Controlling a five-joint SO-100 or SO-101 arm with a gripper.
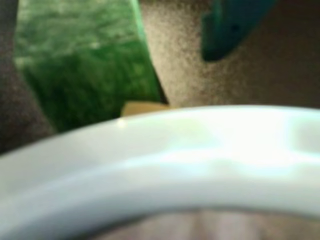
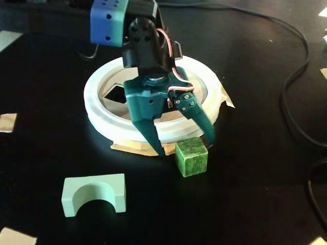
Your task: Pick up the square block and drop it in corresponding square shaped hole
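Hand: teal two-finger hand [image 2: 185, 145] points down at the near edge of the white ring, fingers spread apart and grasping nothing; one fingertip sits left of the block, the other behind its right top edge.
Square block: green marbled cube [image 2: 191, 157] rests on the desk just in front of the ring, close against its rim; in the wrist view it fills the upper left as a blurred green mass [image 1: 85, 70].
Why the hand is there: judged from the spread fingers straddling the cube, it is lining up for a grasp; the cube's closeness to the ring leaves little room for the far finger.
White ring: round white sorter [image 2: 102, 115] with a wooden plate inside; a dark square-looking opening [image 2: 115, 94] shows at its left, partly hidden by the arm.
Tape: tan strips [image 2: 130, 148] peek from under the ring, probably to keep it from sliding.
Arch block: pale green arch piece [image 2: 94, 194] lies apart at the front left, untouched.
Desk: matte black surface [image 2: 255, 194], with small pale scraps at its edges.
Cables: dark cords [image 2: 296, 76] loop along the right side.
Room: nothing beyond the desk is visible.
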